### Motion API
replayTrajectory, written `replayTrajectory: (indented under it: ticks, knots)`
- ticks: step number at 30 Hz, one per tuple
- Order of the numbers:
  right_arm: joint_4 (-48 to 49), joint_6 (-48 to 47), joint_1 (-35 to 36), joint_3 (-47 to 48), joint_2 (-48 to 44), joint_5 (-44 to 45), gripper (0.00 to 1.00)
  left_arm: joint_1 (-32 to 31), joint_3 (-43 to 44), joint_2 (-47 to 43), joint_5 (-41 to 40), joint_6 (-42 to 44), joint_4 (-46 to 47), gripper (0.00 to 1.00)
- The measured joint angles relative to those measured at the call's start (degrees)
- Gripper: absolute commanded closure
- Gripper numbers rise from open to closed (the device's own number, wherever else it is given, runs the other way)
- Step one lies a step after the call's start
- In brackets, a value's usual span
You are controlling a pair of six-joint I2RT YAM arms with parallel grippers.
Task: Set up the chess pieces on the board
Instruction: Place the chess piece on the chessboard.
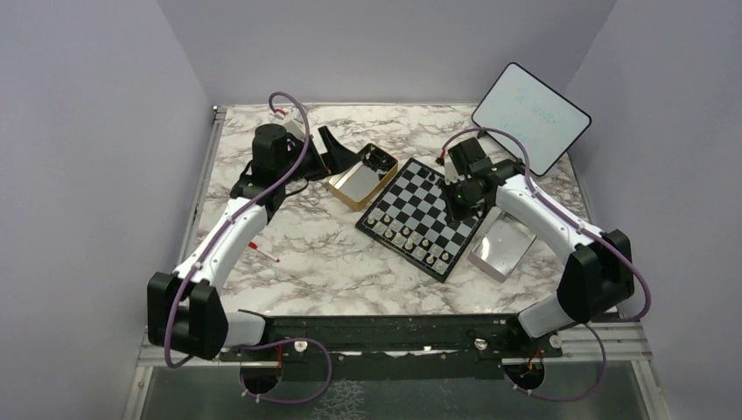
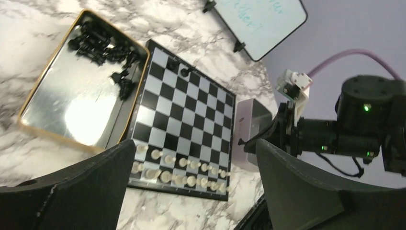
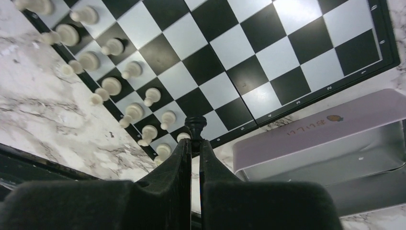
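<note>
Pinching one black piece [image 3: 195, 125] tight in the right gripper [image 3: 192, 143], above the board [image 3: 268, 57] near its edge. Spread wide at the left gripper [image 2: 195, 148] (nothing held), beside the tin [image 2: 62, 100] of remaining black chess pieces [image 2: 98, 40], with the pale set [image 2: 174, 167] lined along two board rows.

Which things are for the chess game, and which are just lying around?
For the job: chessboard, pale pieces on it, black pieces in the gold tin, one black piece in the right pincer.
Just lying about: white tablet, red-tipped pen, silver box.
</note>
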Motion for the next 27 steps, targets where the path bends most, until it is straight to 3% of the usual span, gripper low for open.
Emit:
replayTrajectory:
  ticks: [8,15,27]
  knots:
    - [-4.44,-2.91,-2.01,2.16,10.03,-2.10,0.99,-1.09,-5.42,-9.31,-4.26,13.73,-9.09,0.01]
    - [-7.48,-5.66,-2.97,6.10,18.56,-2.23,0.98,-11.34,-8.90,-14.86,-12.52,25.68,-11.37,0.01]
    - [-10.16,-7.04,-3.45,10.99,23.76,-1.27,0.71,-12.50,-11.08,-19.74,-17.79,32.28,-12.55,0.01]
